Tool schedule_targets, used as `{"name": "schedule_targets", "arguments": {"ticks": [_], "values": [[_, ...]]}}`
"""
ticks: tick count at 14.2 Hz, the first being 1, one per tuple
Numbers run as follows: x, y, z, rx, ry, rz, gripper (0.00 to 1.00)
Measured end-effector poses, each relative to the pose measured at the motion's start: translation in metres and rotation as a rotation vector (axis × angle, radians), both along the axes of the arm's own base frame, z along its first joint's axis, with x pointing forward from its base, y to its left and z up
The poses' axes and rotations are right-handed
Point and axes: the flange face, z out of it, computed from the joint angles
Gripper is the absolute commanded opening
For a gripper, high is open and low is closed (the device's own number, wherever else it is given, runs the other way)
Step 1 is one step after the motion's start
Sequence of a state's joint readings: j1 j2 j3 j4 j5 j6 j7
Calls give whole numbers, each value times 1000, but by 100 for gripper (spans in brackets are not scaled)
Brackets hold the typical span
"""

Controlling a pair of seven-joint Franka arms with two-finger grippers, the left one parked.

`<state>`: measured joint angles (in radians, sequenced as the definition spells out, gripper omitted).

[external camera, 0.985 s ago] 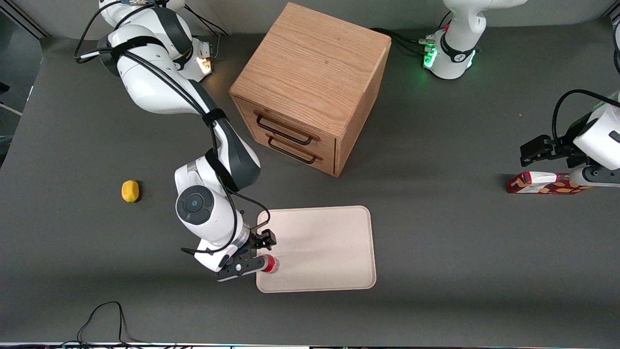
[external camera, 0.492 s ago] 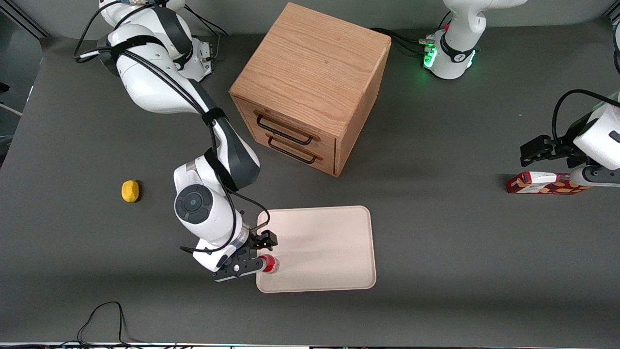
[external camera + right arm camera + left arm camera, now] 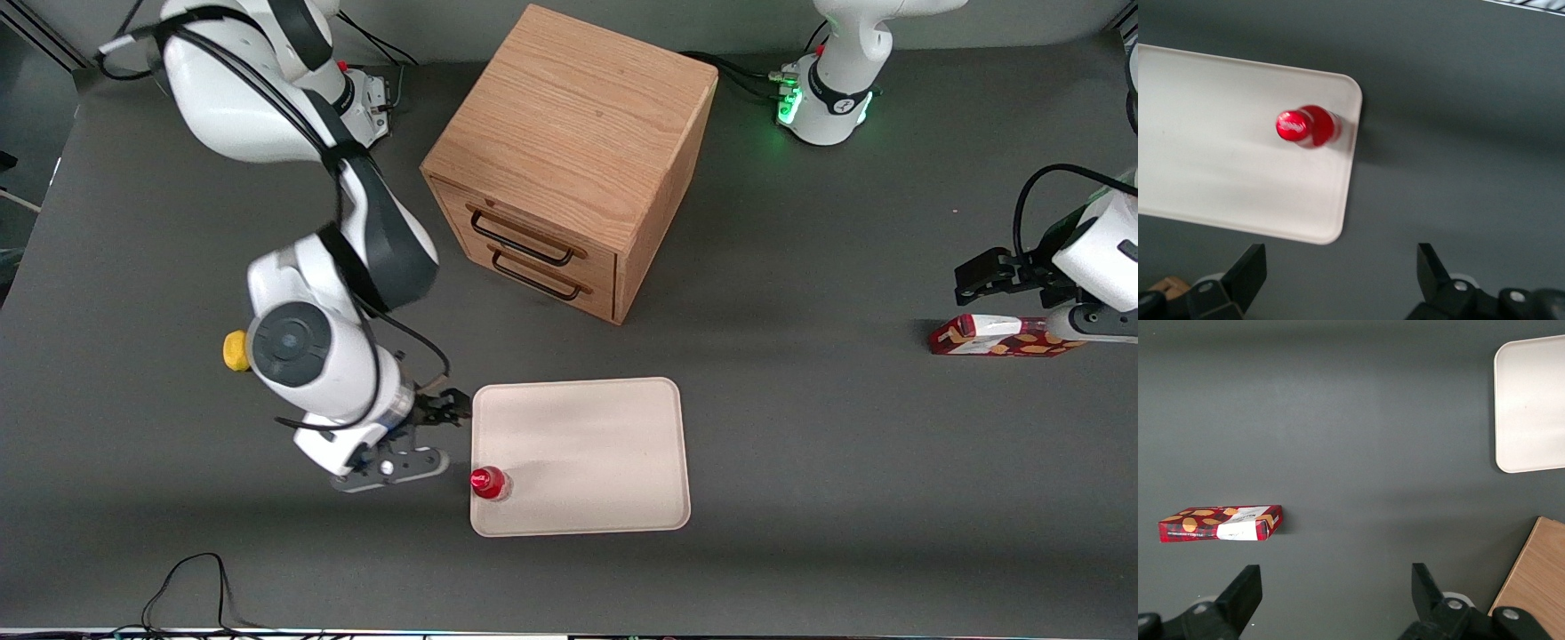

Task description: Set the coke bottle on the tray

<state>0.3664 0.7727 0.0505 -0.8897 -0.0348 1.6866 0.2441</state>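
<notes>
Standing on tray (image 3: pixel 605 462): coke bottle (image 3: pixel 488 483); gripper (image 3: pixel 436 436) beside, empty.

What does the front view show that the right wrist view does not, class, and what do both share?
Only the front view shows the small yellow lemon and the flat red-and-white carton. Only the right wrist view shows the bottle cap's white script. Both show the small red-capped coke bottle upright on the cream rectangular tray, near its edge.

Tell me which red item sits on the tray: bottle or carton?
The coke bottle, upright near the tray's edge. The red-and-white carton lies on the table toward the parked arm's end. The gripper, open, hangs beside the tray, apart from the bottle.
</notes>
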Motion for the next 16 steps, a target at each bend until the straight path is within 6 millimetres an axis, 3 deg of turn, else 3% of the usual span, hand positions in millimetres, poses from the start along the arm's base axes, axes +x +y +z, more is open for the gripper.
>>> {"name": "schedule_targets", "arguments": {"ticks": [3,8,10,12,16], "values": [[-14,-62,50,-12,10,-67,100],[-57,-219,115,35,77,-188,100],[-71,-261,129,28,85,-214,100],[-78,-278,138,24,80,-215,100],[-93,-280,146,24,96,-216,100]]}}
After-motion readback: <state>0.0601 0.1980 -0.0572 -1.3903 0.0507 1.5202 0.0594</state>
